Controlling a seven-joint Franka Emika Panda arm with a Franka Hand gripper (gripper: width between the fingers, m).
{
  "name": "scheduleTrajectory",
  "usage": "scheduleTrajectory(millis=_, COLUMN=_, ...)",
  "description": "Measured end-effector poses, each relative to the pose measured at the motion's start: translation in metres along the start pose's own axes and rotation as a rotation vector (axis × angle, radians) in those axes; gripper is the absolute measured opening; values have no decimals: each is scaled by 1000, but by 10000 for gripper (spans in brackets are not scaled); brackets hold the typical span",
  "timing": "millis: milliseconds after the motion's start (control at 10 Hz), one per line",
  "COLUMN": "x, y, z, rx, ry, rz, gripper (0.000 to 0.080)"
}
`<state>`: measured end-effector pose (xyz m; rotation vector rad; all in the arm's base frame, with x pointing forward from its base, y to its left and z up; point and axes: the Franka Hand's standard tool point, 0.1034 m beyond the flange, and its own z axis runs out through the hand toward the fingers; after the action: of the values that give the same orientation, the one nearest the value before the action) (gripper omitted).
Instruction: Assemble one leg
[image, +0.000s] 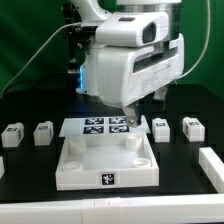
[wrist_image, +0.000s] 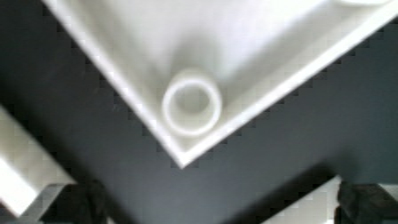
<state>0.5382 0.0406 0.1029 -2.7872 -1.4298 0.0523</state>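
Note:
The large white tray-like piece (image: 107, 162) lies in the middle of the table, with a tag on its front wall. Small white legs with tags stand in a row: two at the exterior view's left (image: 12, 135) (image: 44, 132) and two at its right (image: 160, 127) (image: 192, 127). My gripper (image: 131, 122) hangs over the tray's near right corner. In the wrist view the tray's corner (wrist_image: 267, 60) with its round socket (wrist_image: 191, 103) lies below my gripper (wrist_image: 210, 205). The dark fingertips (wrist_image: 54, 205) stand wide apart with nothing between them.
The marker board (image: 100, 125) lies flat just behind the tray. A long white bar (image: 212, 166) lies at the exterior view's right front, and another white part (image: 3, 170) at the left edge. Cables hang behind the arm.

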Motion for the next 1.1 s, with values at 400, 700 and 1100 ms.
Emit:
scheduleTrajectory(millis=400, x=-49, y=4, z=24, rx=-15, ry=14, rz=-535, gripper=650)
scheduleTrajectory(millis=700, x=-56, y=8, z=24, rx=-16, ry=5, rz=-702, gripper=650)
scheduleTrajectory(millis=1100, x=-68, y=4, z=34, rx=-18, ry=8, rz=-703, gripper=650)
